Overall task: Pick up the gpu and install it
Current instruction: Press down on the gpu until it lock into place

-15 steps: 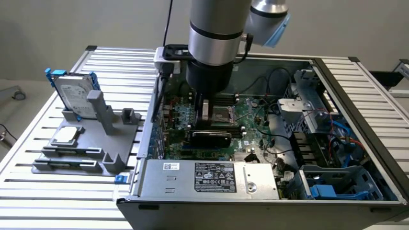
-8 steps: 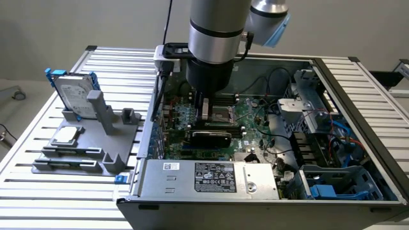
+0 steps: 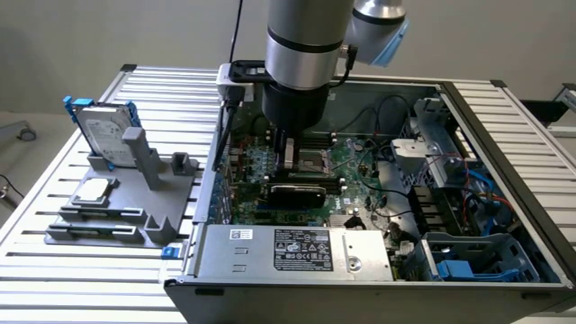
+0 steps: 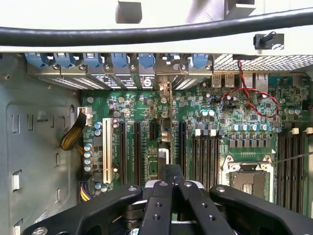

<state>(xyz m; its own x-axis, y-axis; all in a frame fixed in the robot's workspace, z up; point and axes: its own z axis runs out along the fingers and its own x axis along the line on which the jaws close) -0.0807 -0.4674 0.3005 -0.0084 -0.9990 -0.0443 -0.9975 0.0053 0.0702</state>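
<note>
Arm straight down into the open computer case, gripper shut above the graphics card.

The arm hangs vertical over the case, wrist pointing at the circuit board on its floor. The gripper sits directly above the graphics card, its fingers drawn together above the card's top edge. The card stands on edge just over the board. Its long axis runs across the exterior view from left to right, and its black cooler face is turned toward the labelled silver box.
</note>
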